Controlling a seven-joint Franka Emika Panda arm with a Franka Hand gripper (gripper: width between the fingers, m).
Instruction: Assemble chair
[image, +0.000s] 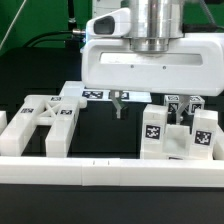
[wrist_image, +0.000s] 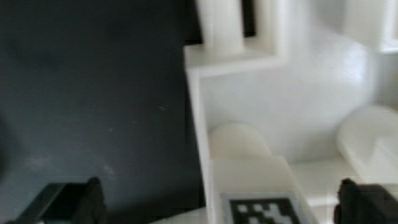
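The exterior view is small and soft in detail, but brightly lit. Top faces look brighter than side faces, so the light falls from above. The white chair parts (image: 50, 120) at the exterior view's left and the arm's white housing (image: 135, 62) in the upper middle are nearly washed out. The black table (image: 100, 135) in the centre swallows light. The upper left background is green. The white rail (image: 110, 172) along the lower edge is blurred. The wrist view is strongly out of focus. White plastic glares with little shading, the table shows a faint mottled sheen, and the fingers (wrist_image: 68, 202) of the gripper (wrist_image: 217, 203) are dark smears.
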